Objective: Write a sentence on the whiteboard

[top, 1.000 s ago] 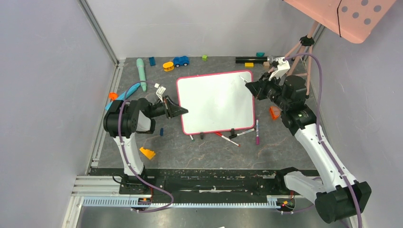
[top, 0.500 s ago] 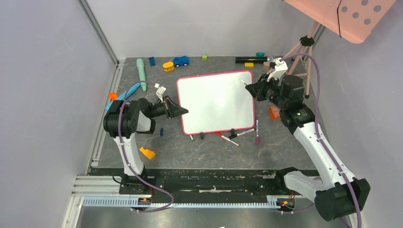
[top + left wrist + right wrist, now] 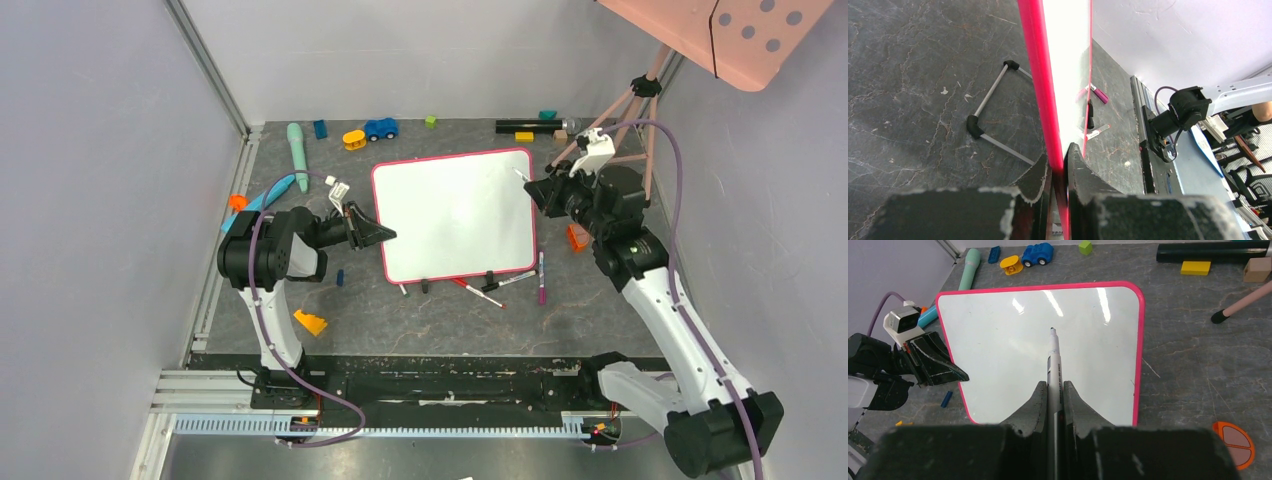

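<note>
Retreat, slight: draws right claw (image 3: 1054, 387), clamped on marker (image 3: 1054, 355), back from blank whiteboard (image 3: 998, 355) ahead; keeps left claw (image 3: 1058, 156) pinching its edge. Leaves sentence unstarted.

Top external: fixed, high, behind arm bases; faces down and forward; far off; takes in whole table (image 3: 420, 320), both arms, full whiteboard (image 3: 455, 215). Left wrist: sits right behind left gripper (image 3: 1060, 157); very close; sights edge-on along whiteboard frame toward table's near edge and right arm's base. Right wrist: behind right gripper (image 3: 1054, 386); looks down marker (image 3: 1054, 357) onto whiteboard face, far-left table beyond; middling range. Shared: whiteboard in all three; left gripper in top and both wrist views.
</note>
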`<state>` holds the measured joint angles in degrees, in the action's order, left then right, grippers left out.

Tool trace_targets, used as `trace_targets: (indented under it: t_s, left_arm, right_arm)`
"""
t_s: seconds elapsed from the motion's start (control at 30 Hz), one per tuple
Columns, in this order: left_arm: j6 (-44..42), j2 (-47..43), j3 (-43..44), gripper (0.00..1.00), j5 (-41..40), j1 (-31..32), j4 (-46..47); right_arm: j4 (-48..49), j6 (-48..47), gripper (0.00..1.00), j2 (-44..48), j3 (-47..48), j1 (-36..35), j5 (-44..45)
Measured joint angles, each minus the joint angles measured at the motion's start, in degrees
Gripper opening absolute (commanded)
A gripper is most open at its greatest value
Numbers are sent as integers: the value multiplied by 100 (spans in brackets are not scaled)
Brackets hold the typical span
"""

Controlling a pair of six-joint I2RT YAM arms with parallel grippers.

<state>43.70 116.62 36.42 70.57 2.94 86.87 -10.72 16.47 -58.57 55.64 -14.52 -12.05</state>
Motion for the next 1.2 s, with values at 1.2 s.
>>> trace_targets:
  t_s: [1.2]
  left_arm:
    - [-9, 37, 50, 2, 50, 15, 2]
  right_arm:
    - [146, -87, 0, -70, -236, -1069, 800]
